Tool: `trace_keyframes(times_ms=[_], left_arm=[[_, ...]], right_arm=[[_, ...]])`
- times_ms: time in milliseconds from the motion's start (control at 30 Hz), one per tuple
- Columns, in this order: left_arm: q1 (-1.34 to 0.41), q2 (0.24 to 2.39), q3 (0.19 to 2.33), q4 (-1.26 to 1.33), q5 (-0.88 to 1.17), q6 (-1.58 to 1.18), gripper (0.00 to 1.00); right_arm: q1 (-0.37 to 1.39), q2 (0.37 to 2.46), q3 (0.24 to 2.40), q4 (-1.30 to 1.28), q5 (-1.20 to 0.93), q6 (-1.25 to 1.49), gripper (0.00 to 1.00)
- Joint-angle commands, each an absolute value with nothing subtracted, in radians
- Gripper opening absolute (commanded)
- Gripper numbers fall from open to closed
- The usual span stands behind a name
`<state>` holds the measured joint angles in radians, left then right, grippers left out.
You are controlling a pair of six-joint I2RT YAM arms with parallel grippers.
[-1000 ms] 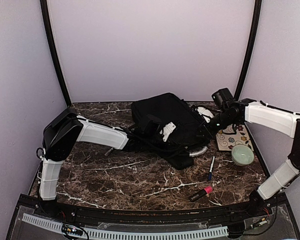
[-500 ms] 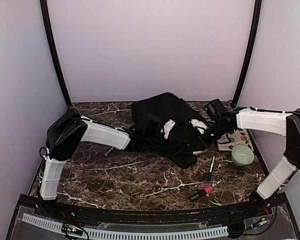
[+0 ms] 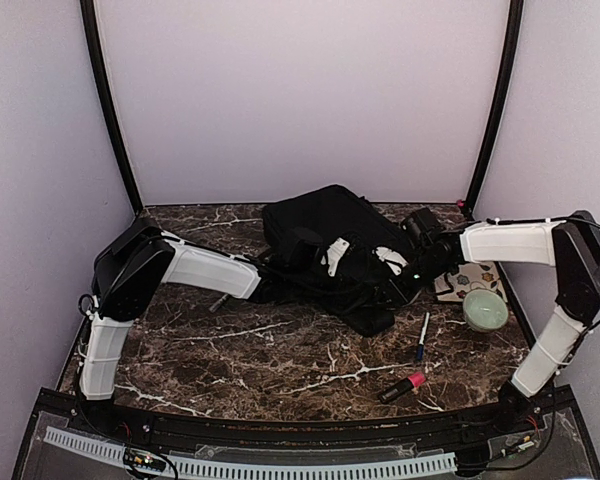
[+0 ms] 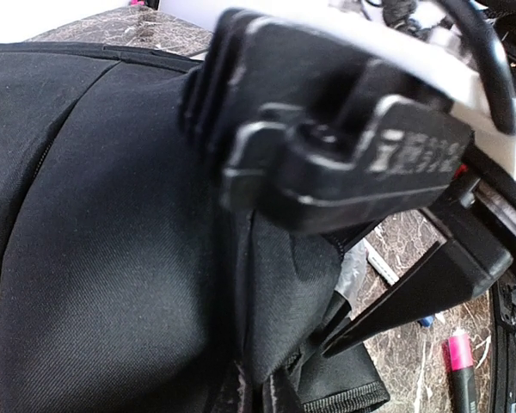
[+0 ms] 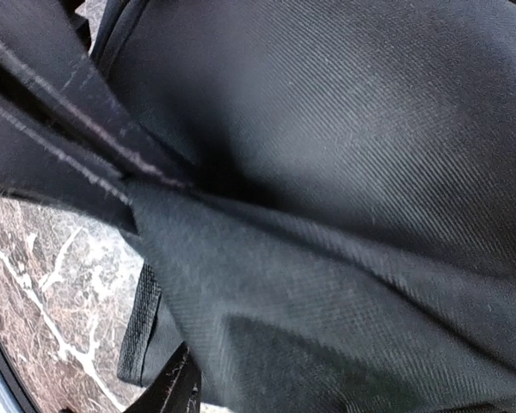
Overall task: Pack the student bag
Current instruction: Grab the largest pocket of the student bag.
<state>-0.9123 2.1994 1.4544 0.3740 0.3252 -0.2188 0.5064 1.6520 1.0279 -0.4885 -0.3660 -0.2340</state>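
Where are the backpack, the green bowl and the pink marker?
backpack (image 3: 315, 220), top view, middle of its black fabric.
green bowl (image 3: 486, 310), top view, its inside.
pink marker (image 3: 404, 386), top view, middle of its barrel.

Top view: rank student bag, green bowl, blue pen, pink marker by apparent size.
1. student bag, by far the largest
2. green bowl
3. pink marker and blue pen: similar length, the marker thicker; too close to rank.

Just left of the pale green round bowl (image 3: 486, 310) I saw a slim blue-tipped pen (image 3: 421, 337), a pink-and-black marker (image 3: 403, 386) nearer, and a patterned flat card (image 3: 467, 279) behind.
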Motion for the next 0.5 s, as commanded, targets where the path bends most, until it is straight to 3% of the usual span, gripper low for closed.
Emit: trace_keyframes(times_ms=[0, 167, 367, 467], left_arm=[[-0.904, 2.190, 1.493, 0.456, 0.340, -0.241, 0.00], [-0.904, 2.191, 1.489, 0.453, 0.344, -0.241, 0.00], [-0.904, 2.190, 1.483, 0.452, 0.342, -0.239, 0.00], [-0.904, 2.190, 1.483, 0.451, 0.336, -0.234, 0.00]], right_arm=[[0.515, 1.677, 1.016, -0.377, -0.369, -0.186, 0.40], [0.516, 1.665, 0.995, -0.311, -0.346, -0.151, 0.37], [0.515, 1.626, 0.977, -0.304, -0.320, -0.141, 0.14], [0.514, 1.604, 0.974, -0.352, -0.303, -0.154, 0.08]])
